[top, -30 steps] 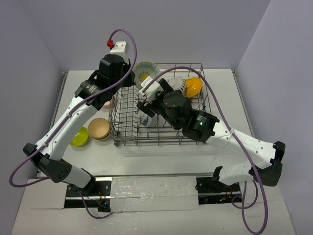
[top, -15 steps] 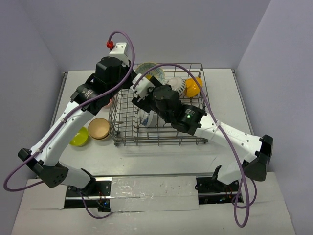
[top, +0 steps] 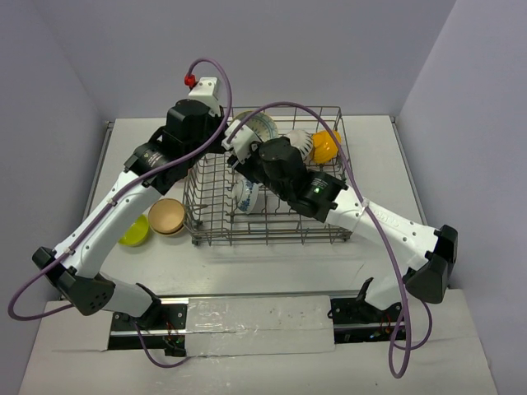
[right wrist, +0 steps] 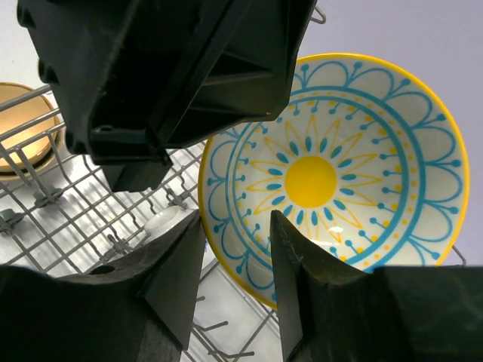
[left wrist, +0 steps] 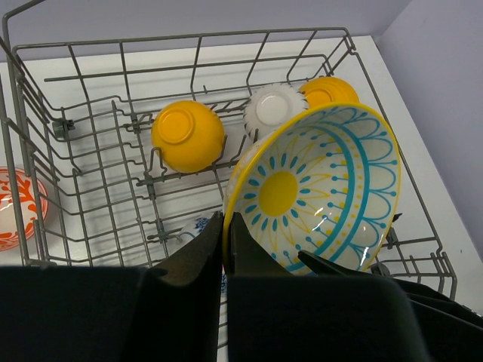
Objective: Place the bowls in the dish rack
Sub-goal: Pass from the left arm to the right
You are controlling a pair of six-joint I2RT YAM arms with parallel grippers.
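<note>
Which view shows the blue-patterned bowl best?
Right wrist: the blue-patterned bowl faces it, nearly whole. Left wrist shows it tilted over the dish rack; the top view, only a small part.

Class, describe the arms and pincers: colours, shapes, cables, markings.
The left arm and right arm have white links and black joints, each trailing a purple cable. The left pincer and right pincer are black and tapered. A green light shows on the right arm.
</note>
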